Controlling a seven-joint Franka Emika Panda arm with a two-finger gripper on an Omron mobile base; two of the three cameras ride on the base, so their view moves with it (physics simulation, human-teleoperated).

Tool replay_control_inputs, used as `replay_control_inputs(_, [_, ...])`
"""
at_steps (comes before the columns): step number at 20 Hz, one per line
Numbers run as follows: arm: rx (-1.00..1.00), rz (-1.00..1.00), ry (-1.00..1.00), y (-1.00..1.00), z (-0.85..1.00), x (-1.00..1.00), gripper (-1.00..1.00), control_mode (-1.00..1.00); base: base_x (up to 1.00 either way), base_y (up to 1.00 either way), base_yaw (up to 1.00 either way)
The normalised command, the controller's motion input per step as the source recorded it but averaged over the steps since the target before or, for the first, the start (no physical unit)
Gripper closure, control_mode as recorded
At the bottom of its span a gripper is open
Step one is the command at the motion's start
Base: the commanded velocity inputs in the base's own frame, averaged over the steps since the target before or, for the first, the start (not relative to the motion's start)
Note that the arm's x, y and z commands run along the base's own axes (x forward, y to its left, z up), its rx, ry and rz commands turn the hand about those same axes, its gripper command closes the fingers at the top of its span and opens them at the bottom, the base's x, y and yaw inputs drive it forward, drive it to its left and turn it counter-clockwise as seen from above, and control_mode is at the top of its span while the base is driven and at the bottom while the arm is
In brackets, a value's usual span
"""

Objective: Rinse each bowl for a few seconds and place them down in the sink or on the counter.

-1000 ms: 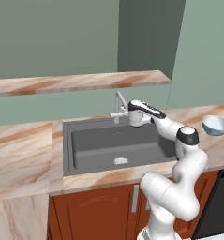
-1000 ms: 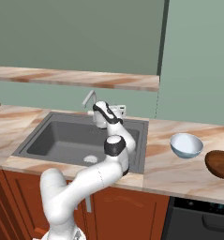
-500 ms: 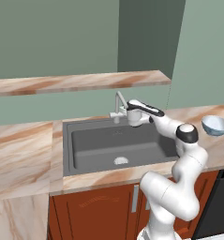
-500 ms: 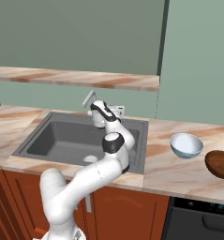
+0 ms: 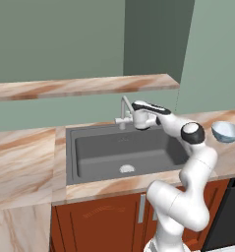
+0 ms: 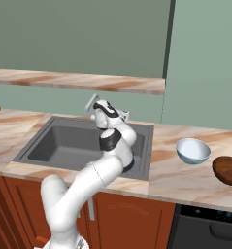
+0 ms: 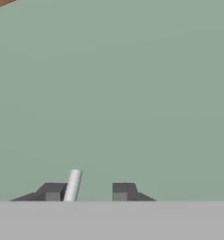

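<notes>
A pale blue-grey bowl stands upright on the counter, right of the sink. My gripper reaches over the sink's back rim to the silver faucet. In the hand view a thin silver faucet handle rises between the narrowed jaws, against the left fingertip. The grip's lower part is hidden. No bowl is held, and the dark basin holds just its round drain.
A dark brown round thing lies on the counter right of the bowl. A narrow marble shelf runs along the green wall above the faucet. A black appliance front sits below the counter at right.
The jaws have closed in from wide to narrow around the faucet handle. The arm has barely shifted and the bowl has stayed put.
</notes>
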Motion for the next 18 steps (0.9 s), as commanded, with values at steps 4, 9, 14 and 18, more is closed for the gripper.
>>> replay_control_inputs(4, [0.04,0.00,0.13,-0.59,-0.19,-0.04,1.00,-1.00,0.00,0.00,0.00])
replay_control_inputs(9, [0.05,0.00,0.13,-0.59,-0.21,-0.08,1.00,-1.00,0.00,0.00,0.00])
replay_control_inputs(14, [0.05,0.00,0.13,-0.59,-0.22,-0.12,1.00,-1.00,0.00,0.00,0.00])
replay_control_inputs(18, [0.05,0.00,0.14,-0.56,-0.25,-0.19,1.00,-1.00,0.00,0.00,0.00])
